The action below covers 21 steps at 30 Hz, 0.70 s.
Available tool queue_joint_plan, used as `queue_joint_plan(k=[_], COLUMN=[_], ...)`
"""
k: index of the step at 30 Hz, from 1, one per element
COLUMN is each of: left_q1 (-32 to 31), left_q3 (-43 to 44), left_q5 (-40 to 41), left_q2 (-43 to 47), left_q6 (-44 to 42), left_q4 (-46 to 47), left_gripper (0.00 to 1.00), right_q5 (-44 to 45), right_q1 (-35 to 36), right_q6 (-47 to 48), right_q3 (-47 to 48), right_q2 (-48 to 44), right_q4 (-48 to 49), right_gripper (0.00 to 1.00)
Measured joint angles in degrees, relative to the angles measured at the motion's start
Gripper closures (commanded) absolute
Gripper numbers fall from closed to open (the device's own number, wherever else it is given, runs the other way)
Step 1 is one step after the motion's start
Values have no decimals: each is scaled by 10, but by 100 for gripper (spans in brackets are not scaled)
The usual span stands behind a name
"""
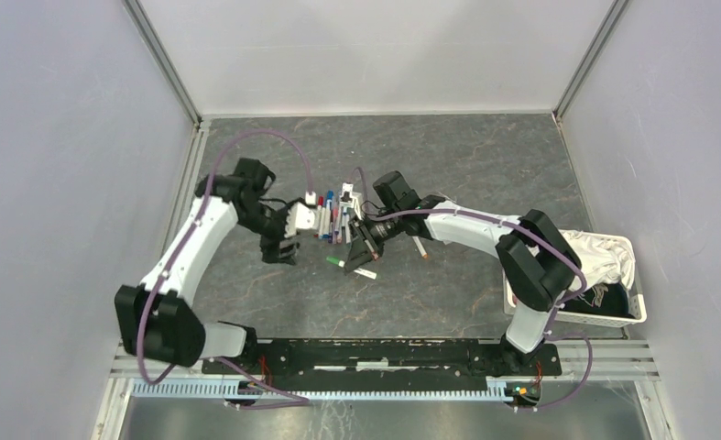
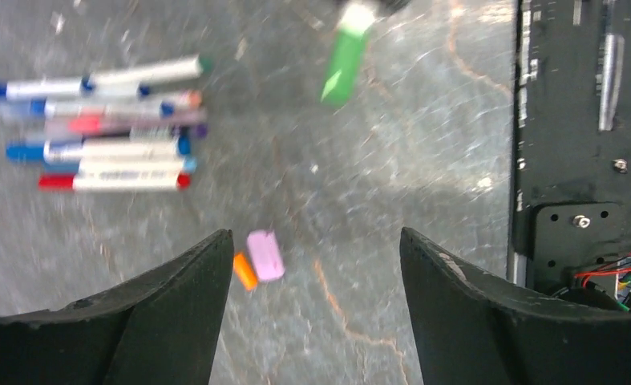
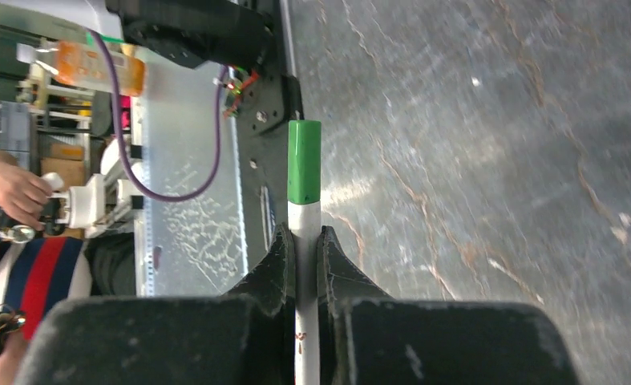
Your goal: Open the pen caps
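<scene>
The right gripper [image 3: 304, 241] is closed tight on the white body of a pen [image 3: 305, 218]. The pen's green cap [image 3: 304, 160] is on and sticks out past the fingers, just beside the pile of pens [image 2: 111, 132]. The left gripper [image 2: 313, 237] is wide open and holds nothing. A pink cap [image 2: 264, 255] and an orange cap [image 2: 244, 271] lie side by side on the table [image 2: 424, 120], near the pile.

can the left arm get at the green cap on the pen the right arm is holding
Probably yes. The left jaws stand open and empty, and the green plastic pen cap sticks out free past the right jaws, which are shut on the slim white pen barrel. Nothing shows in between.
</scene>
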<state>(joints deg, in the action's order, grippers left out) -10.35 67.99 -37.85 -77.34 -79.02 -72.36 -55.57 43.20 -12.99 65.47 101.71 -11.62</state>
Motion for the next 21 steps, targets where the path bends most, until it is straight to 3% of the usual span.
queue_joint_plan(k=[5,14,21], left_q1=[-102,-142,-168], left_q3=[-66,-101,-107], left_q5=[1,31,71], left_q2=[87,101,101], left_q6=[24,36,36], left_q4=[46,111,130], left_gripper=[21,37,76], right_q5=[-25,-56,-62], right_q1=[13,32,37], right_q6=[-65,-147,-164], right_q3=[30,67,78], right_q2=[41,77,89], right_q4=[66,140,151], right_gripper=[100,100,100])
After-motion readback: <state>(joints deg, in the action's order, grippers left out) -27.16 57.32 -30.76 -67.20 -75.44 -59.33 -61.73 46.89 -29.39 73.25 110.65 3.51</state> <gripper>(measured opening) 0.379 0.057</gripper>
